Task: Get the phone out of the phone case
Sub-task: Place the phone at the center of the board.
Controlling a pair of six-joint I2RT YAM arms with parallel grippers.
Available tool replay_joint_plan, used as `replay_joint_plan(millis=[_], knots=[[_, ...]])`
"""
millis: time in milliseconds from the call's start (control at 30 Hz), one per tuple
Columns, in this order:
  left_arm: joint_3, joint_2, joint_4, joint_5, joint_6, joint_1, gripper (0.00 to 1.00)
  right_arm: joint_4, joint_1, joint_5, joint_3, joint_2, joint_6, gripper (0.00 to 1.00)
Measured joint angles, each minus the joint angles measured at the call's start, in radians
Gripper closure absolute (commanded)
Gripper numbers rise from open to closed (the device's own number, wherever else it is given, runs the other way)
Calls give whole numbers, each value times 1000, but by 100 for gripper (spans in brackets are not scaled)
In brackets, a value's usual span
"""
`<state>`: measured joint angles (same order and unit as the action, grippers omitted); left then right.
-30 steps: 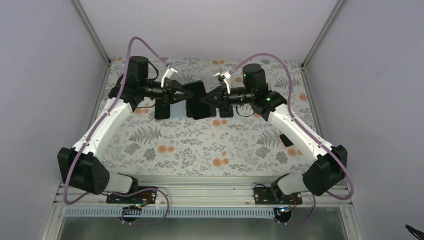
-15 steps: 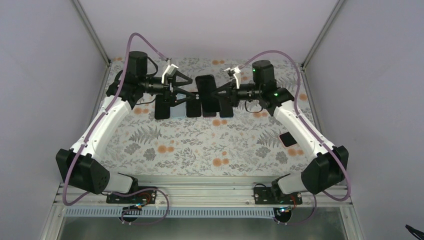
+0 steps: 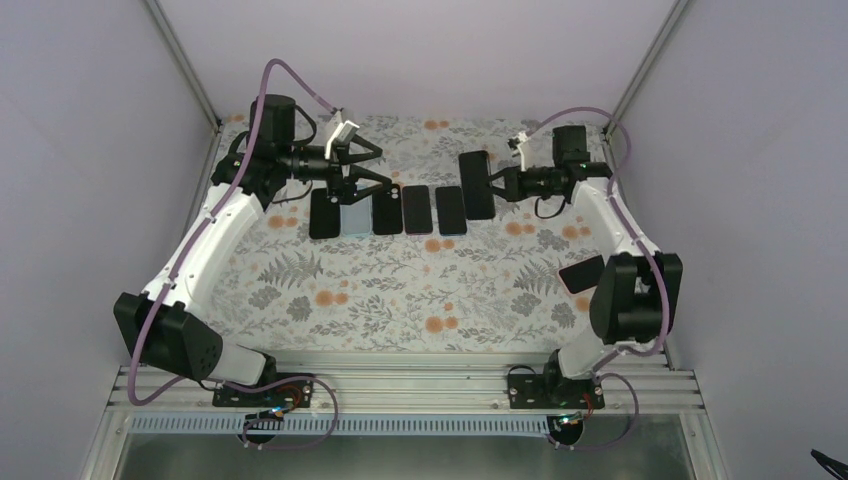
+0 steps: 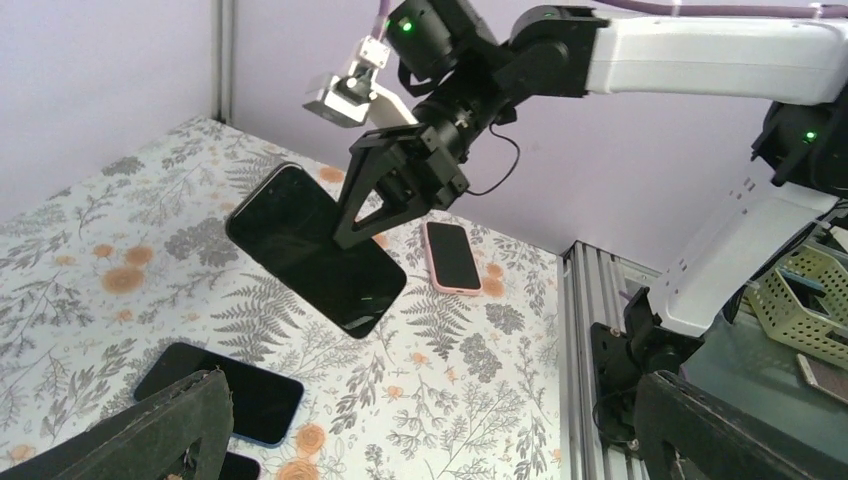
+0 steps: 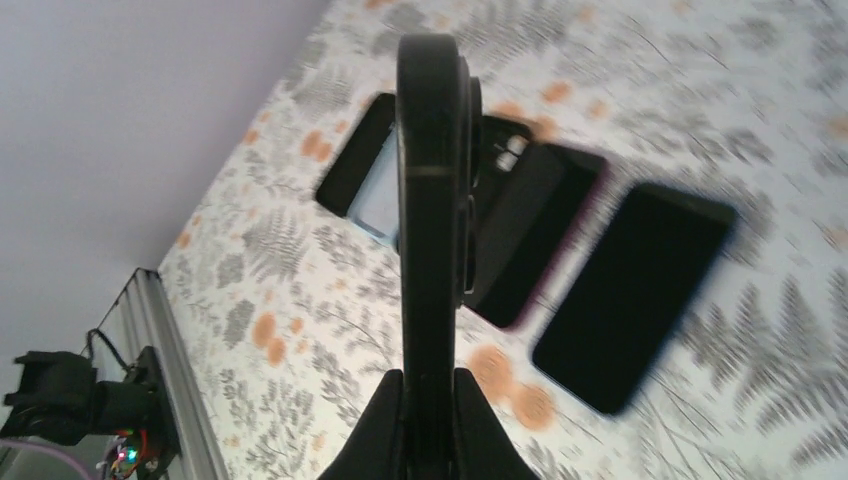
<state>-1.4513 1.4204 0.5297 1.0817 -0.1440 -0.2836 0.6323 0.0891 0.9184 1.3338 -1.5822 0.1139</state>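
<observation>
Black left fingers (image 3: 383,166) stand wide apart and empty at eleven o'clock over the flowered desk (image 3: 400,290). Just beside them, a row of phones (image 3: 417,209) lies flat toward twelve. At one o'clock the right fingers (image 3: 492,186) are clamped on the edge of a dark phone (image 3: 477,185), which hangs in the air clear of the row. Whether its case is on, I cannot tell. The right arm is carrying it toward the right end of the row. Next, the right fingers would need to lower the phone to the desk and let go while the left fingers stay clear.

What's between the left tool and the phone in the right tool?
Nothing visible: left wrist view shows the phone in clear air, clamped by the right tool. The left tool is open. Other phones lie below.
</observation>
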Motion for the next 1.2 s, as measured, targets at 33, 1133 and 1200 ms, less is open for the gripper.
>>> replay_joint_plan(millis=[33, 1133, 1200], knots=[[0, 0, 4, -3, -2, 0, 0, 15, -27, -5, 1, -28, 12, 96], [1, 23, 2, -16, 6, 0, 0, 155, -190, 66, 265, -629, 35, 94], [1, 27, 1, -16, 6, 0, 0, 155, -190, 73, 266, -644, 32, 93]])
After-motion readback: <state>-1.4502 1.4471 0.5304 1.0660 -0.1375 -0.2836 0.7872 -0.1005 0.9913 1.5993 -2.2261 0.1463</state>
